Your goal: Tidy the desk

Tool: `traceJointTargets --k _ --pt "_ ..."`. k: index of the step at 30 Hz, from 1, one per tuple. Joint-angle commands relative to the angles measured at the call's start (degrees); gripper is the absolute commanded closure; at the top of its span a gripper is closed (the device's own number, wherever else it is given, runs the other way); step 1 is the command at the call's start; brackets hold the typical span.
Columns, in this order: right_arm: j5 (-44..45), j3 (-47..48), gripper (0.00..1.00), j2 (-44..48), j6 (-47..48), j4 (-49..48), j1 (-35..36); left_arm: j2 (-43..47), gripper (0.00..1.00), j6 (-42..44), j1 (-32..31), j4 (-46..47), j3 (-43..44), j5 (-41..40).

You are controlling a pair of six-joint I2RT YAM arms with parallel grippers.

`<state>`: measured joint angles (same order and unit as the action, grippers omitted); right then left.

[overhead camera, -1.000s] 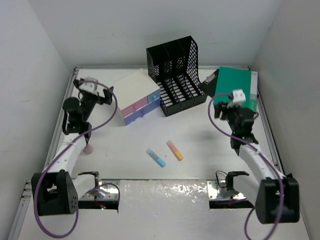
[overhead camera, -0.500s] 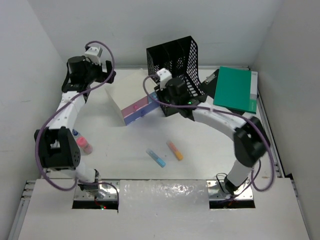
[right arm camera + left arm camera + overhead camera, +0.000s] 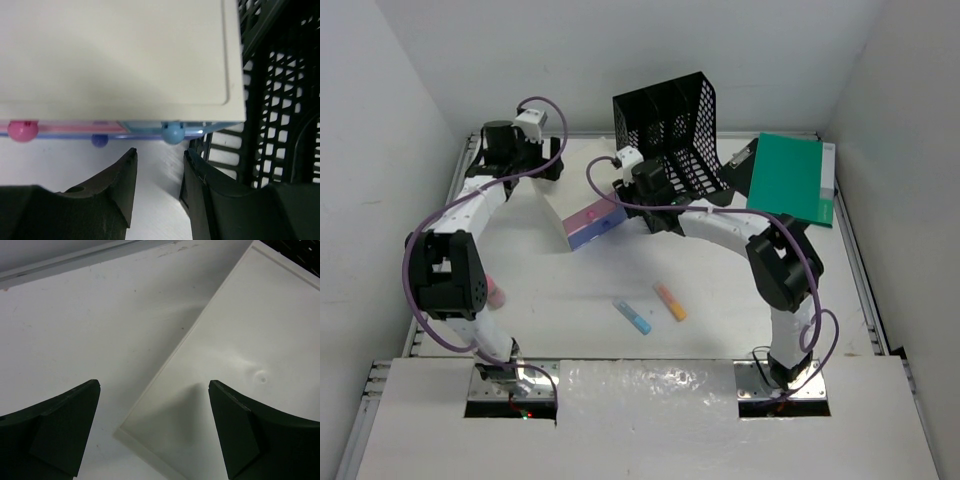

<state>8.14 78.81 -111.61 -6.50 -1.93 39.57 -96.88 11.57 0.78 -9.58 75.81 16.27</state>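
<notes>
Desk [image 3: 720, 290] lies under both arms. I find the drawer box [image 3: 115, 55] at 12 o'clock of the right gripper [image 3: 157, 155], which is narrowly parted and empty. The left gripper [image 3: 155, 385] is wide and empty over the box's corner.

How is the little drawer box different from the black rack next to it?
The drawer box has a cream top and pink and blue drawers; the rack is all black mesh. The drawer box is low and closed on top; the rack stands taller with open slots. Both sit side by side at the far end of the desk.
</notes>
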Motion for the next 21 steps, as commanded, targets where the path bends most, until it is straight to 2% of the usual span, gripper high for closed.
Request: traceJointTargets --k 1,8,11,12,14,21 --pt "3.5 2.1 0.59 -1.4 -1.8 -7.1 0.2 -0.4 0.11 2.0 -0.2 3.3 0.8 -2.1" --pt "3.8 7.5 0.6 -5.6 -0.6 -6.5 0.2 -1.1 0.11 3.3 -2.1 4.0 1.1 -2.5" --pt "3.7 6.7 0.63 -5.5 0.1 -8.4 0.3 -1.2 0.11 3.5 -2.3 4.5 1.0 -2.6" --pt "3.7 6.8 0.69 -5.4 0.3 -8.6 0.3 -1.2 0.11 3.8 -2.3 4.7 1.0 -2.6" --pt "4.5 7.1 0.74 -5.5 1.0 -8.8 0.2 -1.4 0.11 4.1 -2.4 4.7 1.1 -2.6" --pt "5.8 7.2 0.71 -4.7 2.7 -8.8 0.3 -1.6 0.11 5.2 -2.5 4.9 1.0 -2.9"
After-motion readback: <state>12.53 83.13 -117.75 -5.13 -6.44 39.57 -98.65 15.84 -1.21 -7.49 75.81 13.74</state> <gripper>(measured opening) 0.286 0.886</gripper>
